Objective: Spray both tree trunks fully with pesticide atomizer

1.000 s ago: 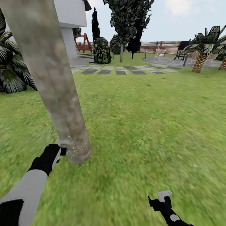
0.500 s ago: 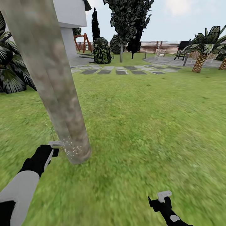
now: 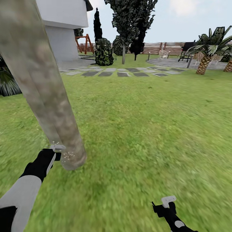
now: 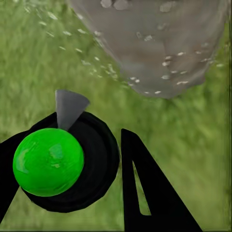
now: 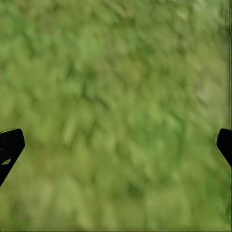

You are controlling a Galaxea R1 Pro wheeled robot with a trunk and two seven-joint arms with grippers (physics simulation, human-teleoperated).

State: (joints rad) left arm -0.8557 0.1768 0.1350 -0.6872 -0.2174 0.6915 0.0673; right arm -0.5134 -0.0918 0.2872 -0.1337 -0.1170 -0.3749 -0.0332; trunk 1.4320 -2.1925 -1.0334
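Mottled grey-brown tree trunk (image 3: 42, 90) fills my ten o'clock, its foot flecked with white pesticide (image 3: 68, 156), so my left gripper (image 3: 53, 154), clamped on the atomizer (image 4: 50, 162), should sweep slowly upward, while my right gripper (image 3: 167, 206) hangs spread, empty.

Garden scene: counted items.
1 thick tree trunk (image 3: 42, 93) in the foreground, 1 atomizer (image 4: 53, 162), 2 grippers (left gripper (image 3: 51, 154), right gripper (image 3: 165, 203)), 2 scaly-trunked palms (image 3: 206, 62) at the far right, 1 white building (image 3: 62, 29), 1 red swing frame (image 3: 84, 43).
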